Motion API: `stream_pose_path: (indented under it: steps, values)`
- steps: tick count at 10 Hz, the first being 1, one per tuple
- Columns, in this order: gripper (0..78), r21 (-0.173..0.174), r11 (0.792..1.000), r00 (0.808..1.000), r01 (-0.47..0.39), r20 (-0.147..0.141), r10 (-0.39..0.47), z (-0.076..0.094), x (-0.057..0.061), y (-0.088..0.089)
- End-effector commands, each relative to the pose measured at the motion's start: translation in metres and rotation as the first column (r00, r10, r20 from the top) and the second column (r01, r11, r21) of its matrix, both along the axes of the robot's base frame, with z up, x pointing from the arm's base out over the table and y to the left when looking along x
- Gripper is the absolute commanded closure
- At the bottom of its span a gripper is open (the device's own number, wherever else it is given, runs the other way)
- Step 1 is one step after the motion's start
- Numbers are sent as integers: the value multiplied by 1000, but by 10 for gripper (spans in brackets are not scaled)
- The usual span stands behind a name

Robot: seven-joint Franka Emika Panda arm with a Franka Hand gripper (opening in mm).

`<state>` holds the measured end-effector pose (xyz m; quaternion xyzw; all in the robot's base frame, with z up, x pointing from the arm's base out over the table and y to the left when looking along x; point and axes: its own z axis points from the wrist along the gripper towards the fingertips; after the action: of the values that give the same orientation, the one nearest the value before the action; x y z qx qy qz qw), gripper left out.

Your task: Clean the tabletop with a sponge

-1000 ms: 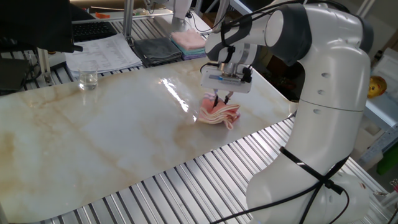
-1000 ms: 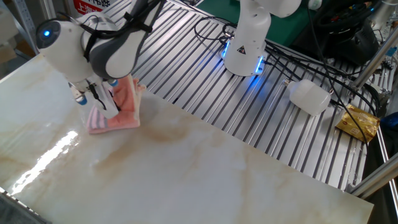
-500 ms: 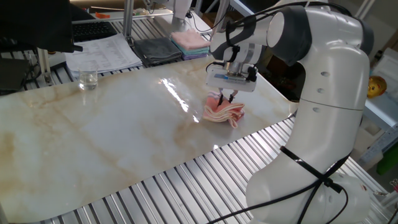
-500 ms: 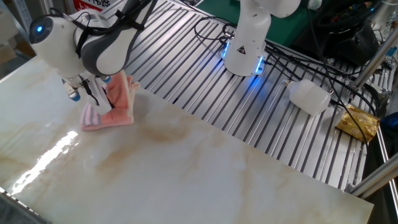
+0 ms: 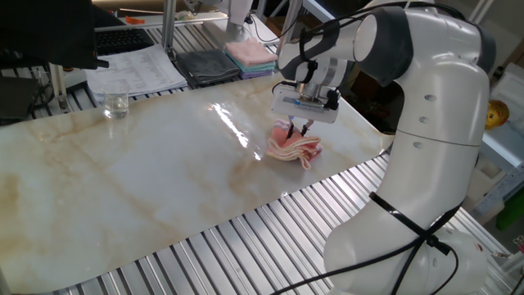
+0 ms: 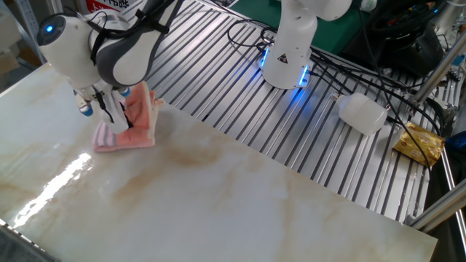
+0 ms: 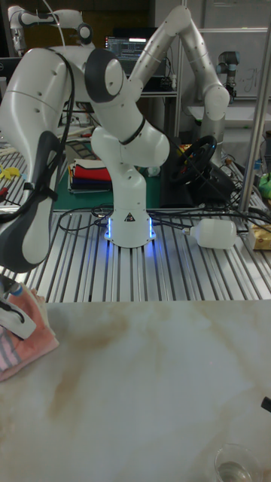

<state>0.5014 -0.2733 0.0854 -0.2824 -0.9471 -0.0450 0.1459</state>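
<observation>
I see my gripper (image 5: 300,129) pinching the sponge (image 5: 293,147), jaws nearly closed on its folds. It rests on the tabletop (image 5: 147,172).

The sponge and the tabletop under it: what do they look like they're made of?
The sponge looks like soft salmon-pink cloth or microfibre, matte: it bunches into folds under the gripper, with striped edging. The tabletop looks like polished marble or a marble-look slab: cream with tan veins and a bright glare streak. Which of the two, the pictures cannot settle.
</observation>
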Motion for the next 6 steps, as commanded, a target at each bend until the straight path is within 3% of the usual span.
stream_pose_path:
  steps: [1,6]
  values:
    - [764,-34,999,1000,-2,2,2,0,1,-19]
    - [764,-42,999,1000,18,-21,-19,2,3,-62]
